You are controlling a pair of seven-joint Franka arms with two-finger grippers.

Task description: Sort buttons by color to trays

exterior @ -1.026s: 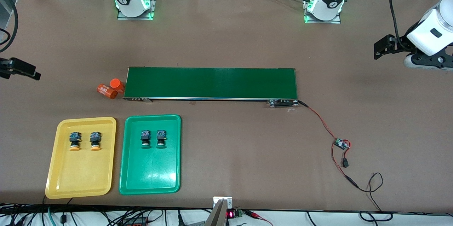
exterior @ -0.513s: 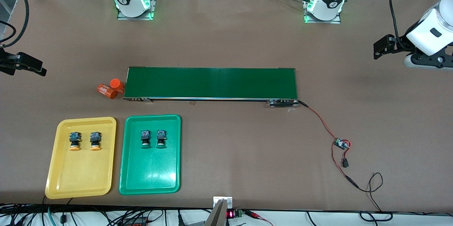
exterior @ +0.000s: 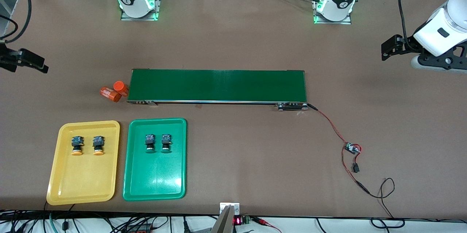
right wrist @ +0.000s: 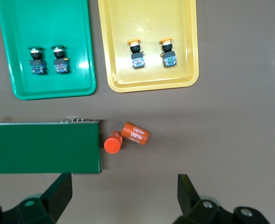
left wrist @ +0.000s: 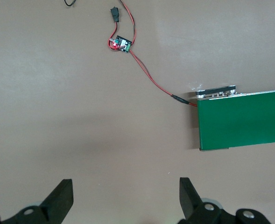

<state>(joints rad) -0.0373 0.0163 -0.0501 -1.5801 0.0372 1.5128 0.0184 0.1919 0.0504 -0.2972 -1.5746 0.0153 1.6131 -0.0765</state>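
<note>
Front view: shallow yellow plastic tray (exterior: 83,182) and matching green plastic tray (exterior: 155,182) sit side by side at the right arm's end of the table, nearer the camera than the long dark-green conveyor belt (exterior: 217,85). Two small orange-capped push-buttons (exterior: 87,145) lie in the yellow tray, two green-capped push-buttons (exterior: 157,142) in the green one, all in the tray halves toward the belt. Two orange cylinders with white numbers (exterior: 114,92) touch at the belt's end. Red-black wire with small circuit board (exterior: 352,148) runs from the belt's other end. Right gripper (exterior: 25,61) hangs over bare table at its edge, left gripper (exterior: 396,46) likewise at the left arm's end. Left wrist view: left gripper (left wrist: 124,200) fingers spread wide, empty, over brown table near belt end. Right wrist view: right gripper (right wrist: 123,196) fingers apart, empty, above belt end and cylinders; both trays with buttons visible.
</note>
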